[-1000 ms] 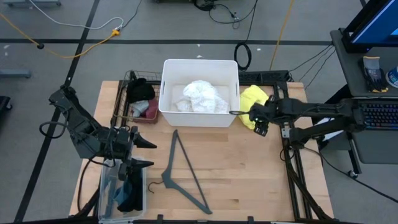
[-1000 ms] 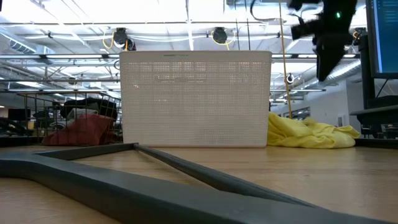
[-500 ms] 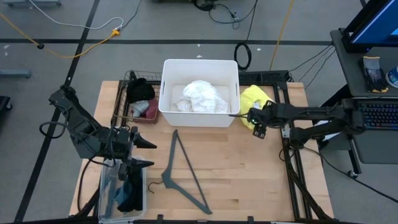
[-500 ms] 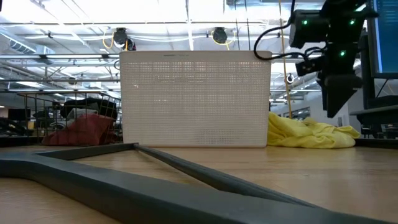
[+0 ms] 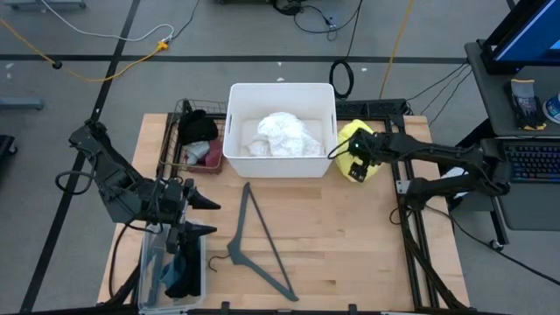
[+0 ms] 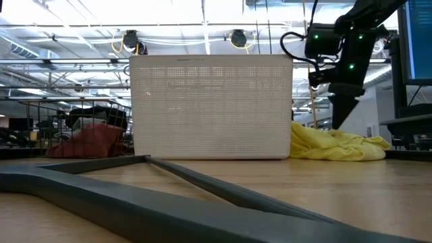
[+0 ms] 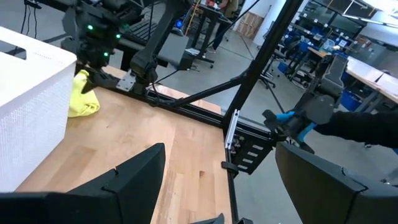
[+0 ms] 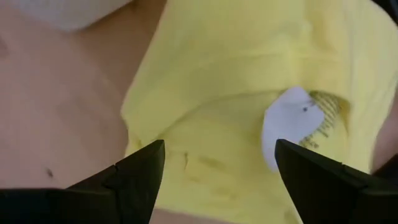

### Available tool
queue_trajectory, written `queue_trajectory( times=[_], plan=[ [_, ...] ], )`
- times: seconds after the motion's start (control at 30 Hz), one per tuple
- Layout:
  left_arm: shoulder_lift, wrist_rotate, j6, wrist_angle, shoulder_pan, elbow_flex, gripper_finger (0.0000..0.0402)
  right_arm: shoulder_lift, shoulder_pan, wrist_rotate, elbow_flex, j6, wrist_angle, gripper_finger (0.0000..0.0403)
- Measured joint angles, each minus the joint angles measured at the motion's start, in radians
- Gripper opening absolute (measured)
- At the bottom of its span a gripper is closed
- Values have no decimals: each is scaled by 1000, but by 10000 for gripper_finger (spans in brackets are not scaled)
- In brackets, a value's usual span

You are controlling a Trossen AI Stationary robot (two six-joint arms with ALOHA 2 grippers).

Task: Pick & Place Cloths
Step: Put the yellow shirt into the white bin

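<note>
Right gripper (image 8: pixel 214 163) hovered spread open directly over the yellow cloth (image 8: pixel 236 93) beside the white bin (image 5: pixel 282 129); left gripper (image 5: pixel 203 216) waited, open.

soft yellow cloth (image 8: pixel 236 74), matt wooden table (image 5: pixel 350 245)

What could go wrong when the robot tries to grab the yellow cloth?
The right gripper hangs over the yellow cloth with its jaws open. It might pinch only the white tag or one thin fold, so the cloth could slip out. The cloth lies right beside the white bin, so the arm might bump its wall.
</note>
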Motion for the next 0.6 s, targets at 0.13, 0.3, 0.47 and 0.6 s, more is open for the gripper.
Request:
queue_trajectory(
  times=[0.13,0.3,0.47,0.6],
  plan=[
    [0,0,-14,1,0,0,310,29,-62,-42,0,3,58,299],
    [0,0,-16,2,0,0,310,95,-111,-74,0,8,131,299],
    [0,0,-17,1,0,0,310,192,-134,-71,0,8,147,299],
    [0,0,-20,0,0,0,310,271,-134,-69,-10,31,170,299]
  ],
)
